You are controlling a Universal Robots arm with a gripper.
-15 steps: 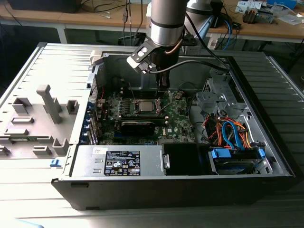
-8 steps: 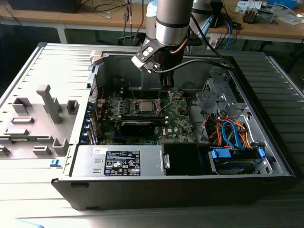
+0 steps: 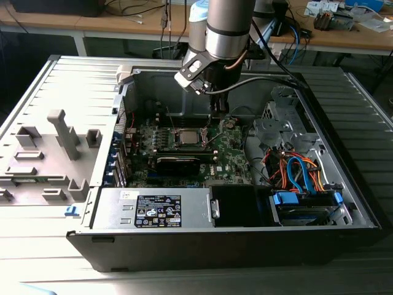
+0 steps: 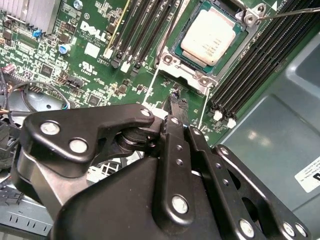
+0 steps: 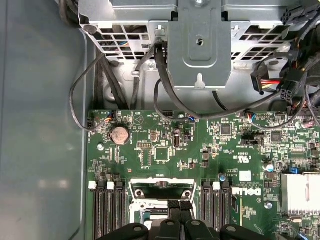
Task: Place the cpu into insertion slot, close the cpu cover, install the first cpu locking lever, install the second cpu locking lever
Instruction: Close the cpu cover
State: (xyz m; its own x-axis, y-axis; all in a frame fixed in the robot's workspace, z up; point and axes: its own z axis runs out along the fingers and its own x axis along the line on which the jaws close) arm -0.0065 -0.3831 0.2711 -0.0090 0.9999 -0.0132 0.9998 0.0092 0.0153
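We see cpu [image 4: 209, 37] seated, cpu cover [image 4: 186, 71] still open; gripper [image 4: 176, 104], fingers pinched together, low beside cover, likely to close it.

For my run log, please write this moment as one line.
cpu: in insertion slot | cpu cover: raised open | end effector: shut, beside cover

An open computer case [image 3: 233, 249] is laid on the desk [image 3: 196, 284]. A power supply [image 3: 156, 209] is mounted along its near wall. Orange and blue cables [image 3: 298, 172] are bundled in its near corner at the exterior view's right. Grey blocks [image 3: 61, 132] are set beside it.
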